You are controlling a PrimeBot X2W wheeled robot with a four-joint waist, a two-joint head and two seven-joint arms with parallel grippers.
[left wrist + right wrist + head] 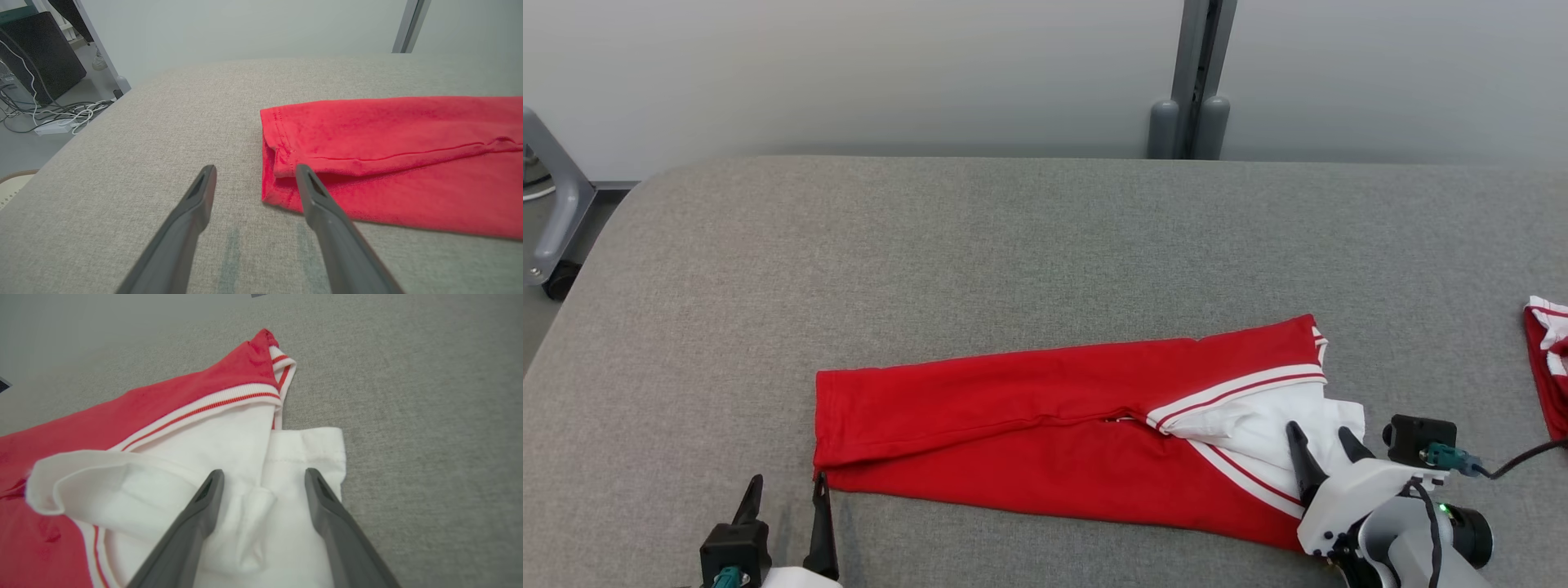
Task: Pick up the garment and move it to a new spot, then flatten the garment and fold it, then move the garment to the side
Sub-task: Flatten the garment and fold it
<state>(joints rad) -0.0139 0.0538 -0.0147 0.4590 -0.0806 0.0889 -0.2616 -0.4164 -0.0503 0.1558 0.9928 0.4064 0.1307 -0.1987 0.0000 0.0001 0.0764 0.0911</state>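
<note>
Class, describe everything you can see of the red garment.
The red garment looks like soft knit, folded into a long band lying flat on the grey table. Its right end shows rumpled white fabric with red-striped white trim. The open left gripper sits at its left hem; the open right gripper is over the white part.

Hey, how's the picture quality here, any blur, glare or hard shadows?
Head view: soft, even light, the folded red garment sharp, no glare. Left wrist view: the dark fingers blur toward the bottom edge and throw two faint shadow streaks on the grey fabric tabletop. Right wrist view: the garment's white panel looks nearly washed out.
</note>
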